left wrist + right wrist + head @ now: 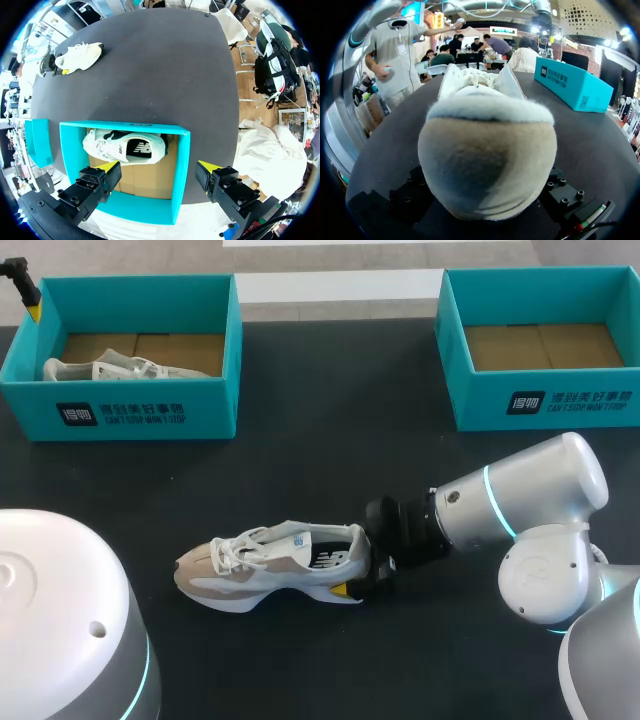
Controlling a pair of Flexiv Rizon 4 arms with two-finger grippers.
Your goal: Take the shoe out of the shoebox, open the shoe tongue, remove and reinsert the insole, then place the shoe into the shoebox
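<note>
Head view: the shoe (pixel 275 565) stands upright on the table (pixel 330 450), just toward 6 o'clock from centre. Its toe points to 9 o'clock and its heel, at 3 o'clock, is right at the right gripper (pixel 362 565). The left shoebox (pixel 120 410) sits at 10 o'clock with a 2nd shoe (pixel 120 368) inside, and the right shoebox (pixel 540 405) sits at 2 o'clock.

Left wrist view: the left gripper (pixel 157 167) hangs wide apart over the left shoebox, with the 2nd shoe at its 12 o'clock.

Right wrist view: the shoe's heel (pixel 487 165) looms dead ahead. Gripped or not, I cannot tell.
</note>
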